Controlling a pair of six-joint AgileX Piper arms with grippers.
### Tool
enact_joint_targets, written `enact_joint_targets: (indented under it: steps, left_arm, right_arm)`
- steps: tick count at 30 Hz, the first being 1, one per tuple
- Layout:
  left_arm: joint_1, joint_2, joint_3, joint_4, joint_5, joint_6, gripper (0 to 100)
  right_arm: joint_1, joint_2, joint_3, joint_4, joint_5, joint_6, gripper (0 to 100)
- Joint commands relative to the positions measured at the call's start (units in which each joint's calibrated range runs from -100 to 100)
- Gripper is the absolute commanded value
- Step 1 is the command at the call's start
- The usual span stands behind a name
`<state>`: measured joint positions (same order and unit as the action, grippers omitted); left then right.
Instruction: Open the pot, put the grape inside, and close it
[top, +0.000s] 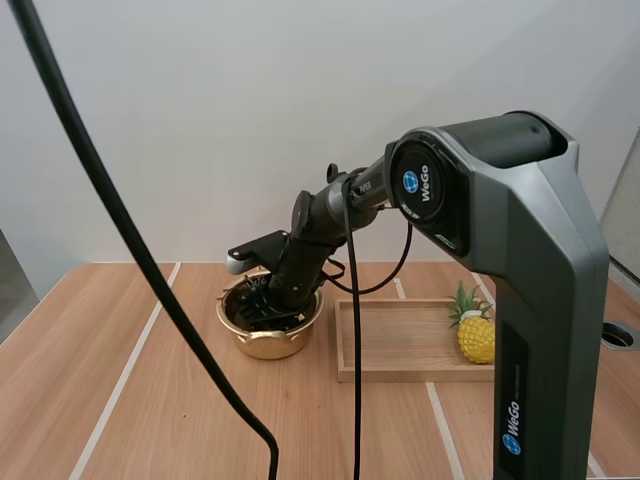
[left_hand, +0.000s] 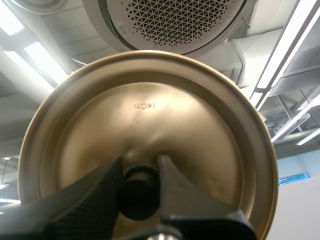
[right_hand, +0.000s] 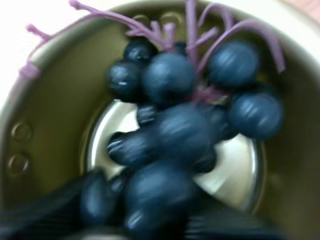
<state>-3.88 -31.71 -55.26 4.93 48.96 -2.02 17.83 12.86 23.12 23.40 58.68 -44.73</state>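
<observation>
Left end effector (left_hand: 140, 172) pinches knob (left_hand: 139, 195) of brassy lid (left_hand: 150, 110); right end effector (top: 262, 305), grip unclear, at round grapes (right_hand: 175, 130).

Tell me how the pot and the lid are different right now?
The pot sits on the table, open, with grapes inside; the lid is off it, held by its knob between the fingers of the left gripper. The pot is deep; the lid is a shallow disc. Both are shiny gold metal.
</observation>
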Motion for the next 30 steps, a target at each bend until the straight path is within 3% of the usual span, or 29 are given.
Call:
enact_joint_targets:
  steps: [1,13,30]
  left_arm:
    - [0.04,-0.10,-0.42,0.52,-1.30,-0.48,0]
    - [0.04,-0.10,-0.42,0.52,-1.30,-0.48,0]
    - [0.04,-0.10,-0.42,0.52,-1.30,-0.48,0]
  right_arm:
    - [-0.38,0.27,1.24,-1.47,5.97,-0.32,100]
    - [-0.38,-4.87,1.24,-1.06,5.97,0.00,100]
    - [-0.38,-30.10,0.73,-1.59,5.47,5.57,100]
